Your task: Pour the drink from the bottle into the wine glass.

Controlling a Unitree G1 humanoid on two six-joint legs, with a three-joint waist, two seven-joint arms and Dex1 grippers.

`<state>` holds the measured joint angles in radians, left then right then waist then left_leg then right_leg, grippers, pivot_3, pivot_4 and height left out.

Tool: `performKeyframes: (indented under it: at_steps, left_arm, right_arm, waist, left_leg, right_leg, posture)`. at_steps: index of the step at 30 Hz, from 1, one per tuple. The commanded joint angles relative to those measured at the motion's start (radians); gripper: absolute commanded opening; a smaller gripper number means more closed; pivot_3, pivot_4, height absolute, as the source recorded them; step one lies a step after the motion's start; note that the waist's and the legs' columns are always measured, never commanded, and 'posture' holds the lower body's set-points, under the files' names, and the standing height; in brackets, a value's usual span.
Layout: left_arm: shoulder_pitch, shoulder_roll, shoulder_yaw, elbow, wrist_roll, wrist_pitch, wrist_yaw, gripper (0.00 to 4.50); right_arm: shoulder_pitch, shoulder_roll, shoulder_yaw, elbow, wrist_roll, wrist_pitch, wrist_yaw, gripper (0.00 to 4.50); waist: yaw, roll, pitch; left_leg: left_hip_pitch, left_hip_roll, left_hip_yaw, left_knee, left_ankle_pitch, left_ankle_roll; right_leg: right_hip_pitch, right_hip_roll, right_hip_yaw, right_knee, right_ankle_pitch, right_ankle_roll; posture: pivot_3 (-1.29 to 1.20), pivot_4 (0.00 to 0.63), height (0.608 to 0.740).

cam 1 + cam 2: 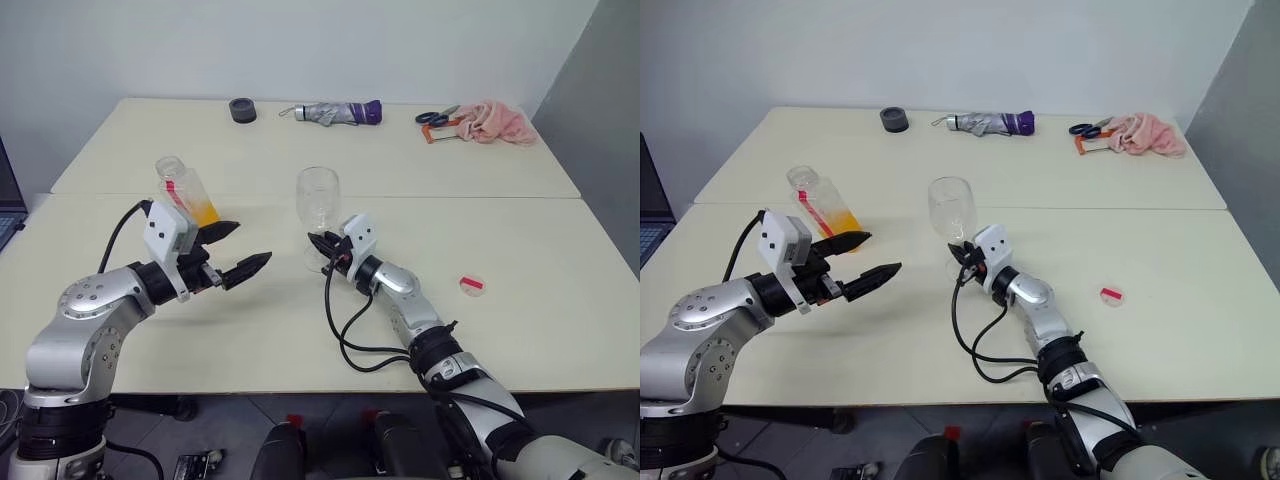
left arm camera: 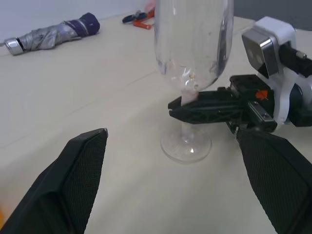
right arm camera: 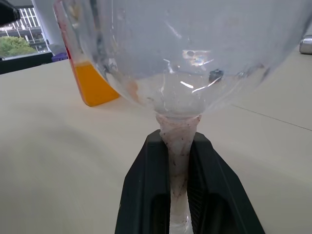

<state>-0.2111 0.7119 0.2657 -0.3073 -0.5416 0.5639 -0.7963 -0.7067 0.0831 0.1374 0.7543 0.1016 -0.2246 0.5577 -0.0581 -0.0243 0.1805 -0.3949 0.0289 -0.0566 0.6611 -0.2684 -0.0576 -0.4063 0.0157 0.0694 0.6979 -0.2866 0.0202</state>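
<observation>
The right gripper [image 1: 322, 247] has its two black fingers [image 3: 146, 195] closed on the thin stem of the wine glass [image 1: 318, 203], one finger pressed to each side of the stem just under the bowl, as the right wrist view shows. The glass stands upright on the cream table [image 1: 300, 330], its round foot on the tabletop below the fingers and its rounded bowl, empty of drink, rising above them. To this gripper's left, well apart from it, the left gripper [image 1: 233, 250] hangs above the table with its fingers [image 2: 73, 185] spread wide and nothing between them, pointing across toward the glass; in the left wrist view the stem and foot sit in the gap between them, farther out. Just behind the left gripper stands the bottle [image 1: 186, 192], uncapped and upright, held by neither gripper, with the red strip down its side and the bright orange drink [image 1: 205, 212] pooled in its lower part. To the right of the right gripper, well apart, a small round pink cap [image 1: 472, 284] lies on the table. Far beyond both grippers, along the back of the far table, lie a dark roll of tape [image 1: 242, 110], a folded grey umbrella [image 1: 330, 113] with a purple handle, a pair of scissors [image 1: 438, 117], and a crumpled pink cloth [image 1: 495, 122].
</observation>
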Motion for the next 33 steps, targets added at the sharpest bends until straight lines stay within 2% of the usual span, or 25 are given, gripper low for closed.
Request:
performKeyframes:
  at_steps: [1, 10, 21, 29, 33]
  left_arm:
    - [-0.033, 0.014, 0.013, -0.044, -0.019, 0.001, 0.011, 4.50]
    - [-0.062, 0.010, -0.010, -0.036, -0.015, -0.004, 0.010, 4.50]
    - [-0.042, 0.004, -0.010, -0.050, -0.012, -0.015, 0.018, 4.50]
    - [0.002, -0.023, -0.011, -0.041, 0.011, -0.053, 0.049, 4.50]
    - [0.062, -0.073, -0.025, -0.020, 0.050, -0.090, 0.097, 4.50]
  right_arm:
    - [-0.007, 0.004, -0.019, -0.007, 0.013, -0.009, 0.012, 1.47]
    - [0.001, 0.004, -0.021, -0.023, 0.009, -0.007, 0.014, 4.48]
    - [0.065, -0.047, -0.013, -0.082, 0.009, 0.031, 0.057, 4.48]
    - [0.176, -0.146, -0.010, -0.232, 0.009, 0.099, 0.094, 4.48]
    - [0.276, -0.210, -0.011, -0.373, 0.023, 0.151, 0.118, 4.48]
  waist:
    - [0.000, 0.000, 0.000]
    - [0.000, 0.000, 0.000]
    - [0.000, 0.000, 0.000]
    - [0.001, 0.000, 0.000]
    - [0.003, 0.000, 0.000]
  left_leg:
    - [0.000, 0.000, 0.000, 0.000, 0.000, 0.000]
    - [0.000, 0.000, 0.000, 0.000, 0.000, 0.000]
    - [0.000, 0.000, 0.000, 0.000, 0.000, 0.000]
    - [0.000, 0.000, 0.000, 0.000, 0.000, 0.000]
    - [0.000, 0.000, 0.000, 0.000, 0.000, 0.000]
  right_leg:
    - [0.000, 0.000, 0.000, 0.000, 0.000, 0.000]
    - [0.000, 0.000, 0.000, 0.000, 0.000, 0.000]
    - [0.000, 0.000, 0.000, 0.000, 0.000, 0.000]
    - [0.000, 0.000, 0.000, 0.000, 0.000, 0.000]
    - [0.000, 0.000, 0.000, 0.000, 0.000, 0.000]
  posture:
    - [0.00, 0.150, 0.740]
    - [0.00, 0.150, 0.740]
    - [0.00, 0.150, 0.740]
    - [0.00, 0.150, 0.740]
    - [0.00, 0.150, 0.740]
